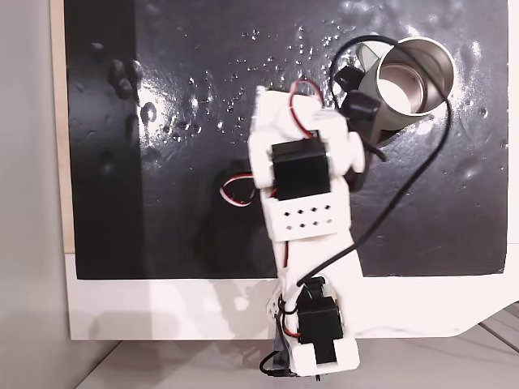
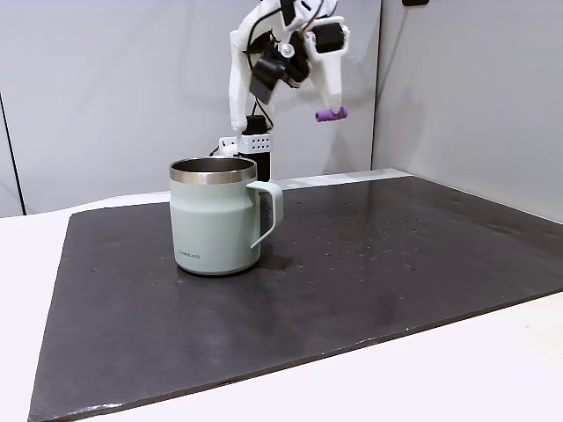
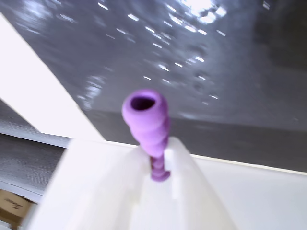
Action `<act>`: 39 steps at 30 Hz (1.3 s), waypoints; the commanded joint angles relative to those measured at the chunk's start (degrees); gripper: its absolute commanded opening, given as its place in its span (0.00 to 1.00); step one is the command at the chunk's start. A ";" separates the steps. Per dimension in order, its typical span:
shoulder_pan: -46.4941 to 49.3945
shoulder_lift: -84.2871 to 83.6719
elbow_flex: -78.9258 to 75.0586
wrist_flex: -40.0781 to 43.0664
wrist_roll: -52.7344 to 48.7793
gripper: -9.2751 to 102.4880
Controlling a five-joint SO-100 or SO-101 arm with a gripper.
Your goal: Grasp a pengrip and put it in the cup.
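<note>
The purple ribbed pengrip (image 2: 332,114) hangs high in the air, pinched at the tips of my white gripper (image 2: 333,107), which is shut on it. In the wrist view the pengrip (image 3: 147,120) sticks out past the two white fingers (image 3: 184,167), its hollow end toward the camera. The pale grey-green cup (image 2: 214,220) stands upright on the black mat, handle to its right, well below the pengrip and left of it in that fixed view. From above, the cup (image 1: 444,69) sits at the mat's top right, just beyond the arm's wrist, which covers part of its side.
The black mat (image 2: 396,264) covers most of the white table (image 2: 493,360). The white arm (image 1: 300,186) reaches from its base (image 1: 320,340) at the bottom edge toward the cup, a black cable (image 1: 405,194) looping to its right. Grey walls stand behind.
</note>
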 commanded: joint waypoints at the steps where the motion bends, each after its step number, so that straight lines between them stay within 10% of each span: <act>1: 7.47 -0.35 -6.68 0.88 -3.87 0.08; 27: 30.41 -23.47 -39.02 0.88 -17.40 0.09; 32: 30.15 -22.68 -38.76 0.97 -16.88 0.36; 39: 30.15 -20.92 -36.39 0.97 -16.61 0.35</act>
